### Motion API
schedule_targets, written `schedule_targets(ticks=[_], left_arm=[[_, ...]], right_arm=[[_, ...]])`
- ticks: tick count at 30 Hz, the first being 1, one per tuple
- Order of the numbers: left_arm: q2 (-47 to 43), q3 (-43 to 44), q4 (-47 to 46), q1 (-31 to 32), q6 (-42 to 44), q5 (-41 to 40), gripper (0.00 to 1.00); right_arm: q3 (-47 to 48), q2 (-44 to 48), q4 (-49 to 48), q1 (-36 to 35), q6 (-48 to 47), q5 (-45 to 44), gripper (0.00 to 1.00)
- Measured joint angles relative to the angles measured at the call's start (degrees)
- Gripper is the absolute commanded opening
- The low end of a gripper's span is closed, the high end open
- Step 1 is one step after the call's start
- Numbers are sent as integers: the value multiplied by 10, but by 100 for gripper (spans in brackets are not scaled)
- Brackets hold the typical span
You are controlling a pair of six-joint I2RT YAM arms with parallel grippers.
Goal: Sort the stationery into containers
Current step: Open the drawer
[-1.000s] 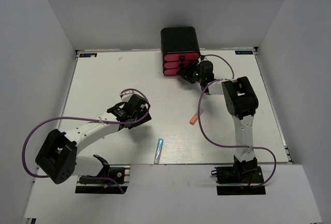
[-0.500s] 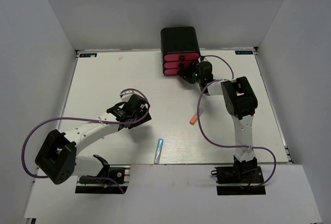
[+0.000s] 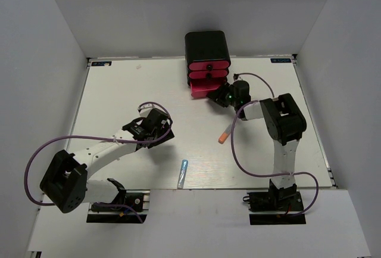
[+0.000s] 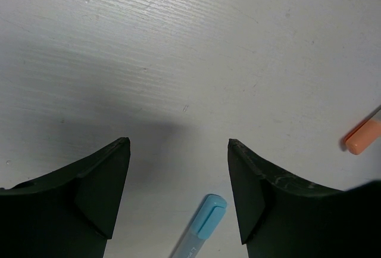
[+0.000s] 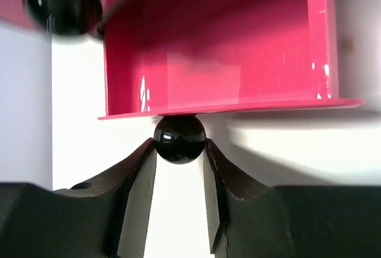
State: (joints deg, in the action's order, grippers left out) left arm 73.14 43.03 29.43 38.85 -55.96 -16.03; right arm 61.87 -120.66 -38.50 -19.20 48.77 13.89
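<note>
**Getting ready to put things away**

The right gripper (image 5: 179, 146) is squeezing the round black knob (image 5: 180, 138) of the bright pink bottom drawer (image 5: 220, 49). Its two fingers are pressing on the knob from both sides. The drawer is sticking out of the small black rounded cabinet (image 3: 207, 48) at the far side of the white table (image 3: 119, 91).

The left gripper (image 4: 178, 145) is hanging low over the table with its fingers wide apart. It is holding nothing.

The light blue plastic pen (image 3: 182, 173) is lying on the table near the front edge, between the two arms. From the left gripper, it is lying to the right and closer to the arm bases. It is pointing mostly from near to far, leaning a little. The left arm is nearer to it and the right arm is busy, so I am guessing the left arm is the one to fetch it. The stubby orange marker (image 3: 224, 136) is lying nearer the right arm.

The top camera is showing the whole pen and the open drawer, but not how the fingers are standing. The left wrist camera is showing the fingers apart, but only one end of the pen. The right wrist camera is showing the grip on the knob.
</note>
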Motion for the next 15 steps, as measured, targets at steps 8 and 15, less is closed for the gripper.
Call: schedule_targets(ticks=[8, 15], left_arm=[[-10, 0, -14, 0, 0, 2, 76], [-13, 0, -15, 0, 8, 14, 76]], right_arm=[[-100, 82, -16, 3, -14, 38, 75], [-167, 161, -7, 12, -43, 98, 70]])
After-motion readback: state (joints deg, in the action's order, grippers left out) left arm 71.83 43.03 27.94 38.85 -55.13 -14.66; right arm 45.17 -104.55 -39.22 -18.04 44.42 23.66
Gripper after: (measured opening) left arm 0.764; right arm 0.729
